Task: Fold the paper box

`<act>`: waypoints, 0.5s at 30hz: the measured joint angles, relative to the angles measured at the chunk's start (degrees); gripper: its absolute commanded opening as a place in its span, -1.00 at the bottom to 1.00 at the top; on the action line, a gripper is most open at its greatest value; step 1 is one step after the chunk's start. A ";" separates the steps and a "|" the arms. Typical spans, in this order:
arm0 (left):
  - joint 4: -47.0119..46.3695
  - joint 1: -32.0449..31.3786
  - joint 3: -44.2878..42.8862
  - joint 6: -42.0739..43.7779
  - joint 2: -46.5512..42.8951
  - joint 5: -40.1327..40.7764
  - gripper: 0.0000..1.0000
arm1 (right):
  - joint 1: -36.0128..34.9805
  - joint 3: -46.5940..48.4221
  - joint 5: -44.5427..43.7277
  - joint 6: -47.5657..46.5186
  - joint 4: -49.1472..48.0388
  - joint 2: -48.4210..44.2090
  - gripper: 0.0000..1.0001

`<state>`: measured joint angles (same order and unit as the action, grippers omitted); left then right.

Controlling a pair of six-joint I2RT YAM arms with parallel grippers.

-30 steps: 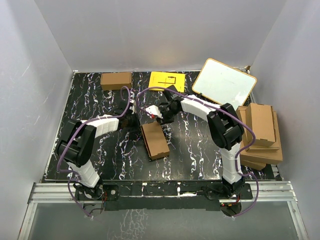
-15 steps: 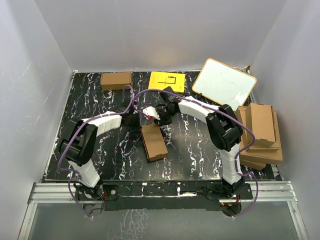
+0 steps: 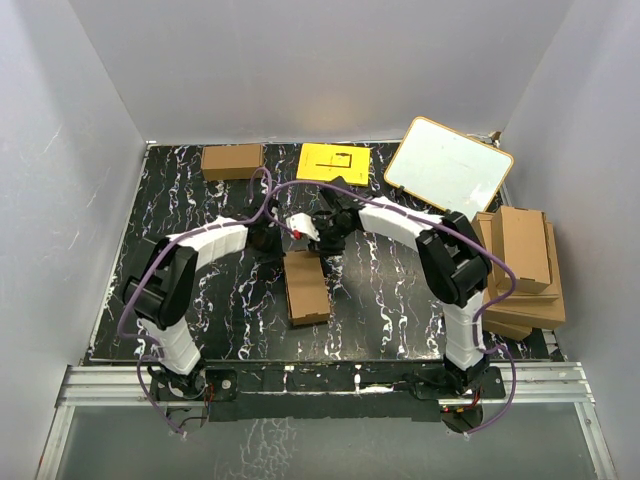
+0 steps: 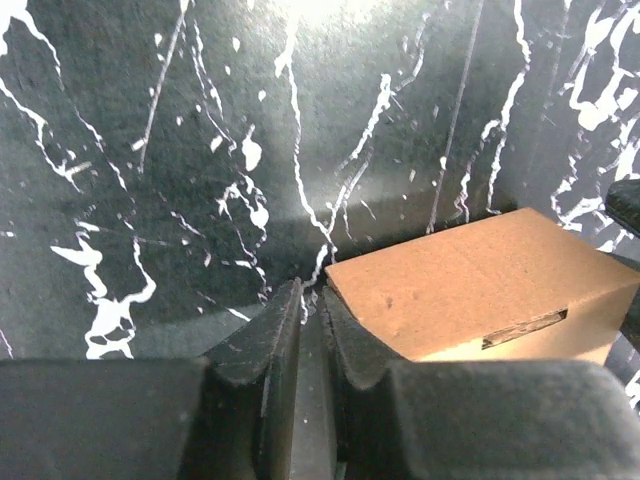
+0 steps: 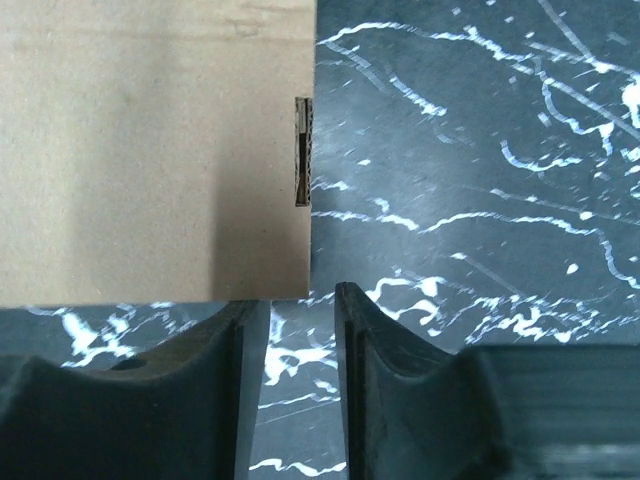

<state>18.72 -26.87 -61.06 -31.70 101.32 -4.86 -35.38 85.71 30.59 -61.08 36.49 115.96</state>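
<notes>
I judge the paper box [image 3: 306, 287] folded shut and lying free mid-table, my left gripper [image 4: 312, 325] nearly closed on nothing at its corner and my right gripper [image 5: 302, 310] slightly parted and empty, so next I'd back both away.

The table [image 3: 400, 300] has a black top veined with white, like marble, and is walled by pale panels on 3 sides. The paper box [image 3: 306, 285] lies closed near the middle, long side running front to back. At the far edge sit 1 smaller brown carton [image 3: 232, 161] on the left and 1 yellow sheet [image 3: 335, 163] just right of it. A white board with a tan rim [image 3: 448, 168] leans tilted at the far right corner. A pile of larger brown cardboard sheets [image 3: 522, 265] rests along the right edge.
</notes>
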 measured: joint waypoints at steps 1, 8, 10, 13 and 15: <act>-0.04 -0.15 0.31 0.00 -0.50 0.07 -0.66 | 0.17 -1.51 0.04 0.46 -0.83 -1.03 -0.18; -1.62 -1.90 5.79 -0.48 -11.45 -0.07 -0.62 | 2.89 -16.28 4.68 2.49 -6.23 -12.70 -0.02; -2.03 -2.08 7.56 -0.74 -15.23 -0.11 -0.64 | 3.43 -20.17 6.36 2.73 -7.21 -16.50 -0.01; -1.99 -2.08 9.77 -1.29 -19.91 -0.50 -0.71 | 4.24 -24.17 9.42 2.95 -8.24 -21.03 -0.06; -2.10 -2.12 11.34 -1.70 -22.51 -1.09 -0.79 | 4.35 -26.84 11.74 3.28 -9.60 -23.82 -0.16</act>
<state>16.62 -28.99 -49.71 -33.41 78.81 -5.96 -31.03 58.87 42.33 -57.80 26.89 92.14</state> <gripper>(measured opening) 0.153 0.478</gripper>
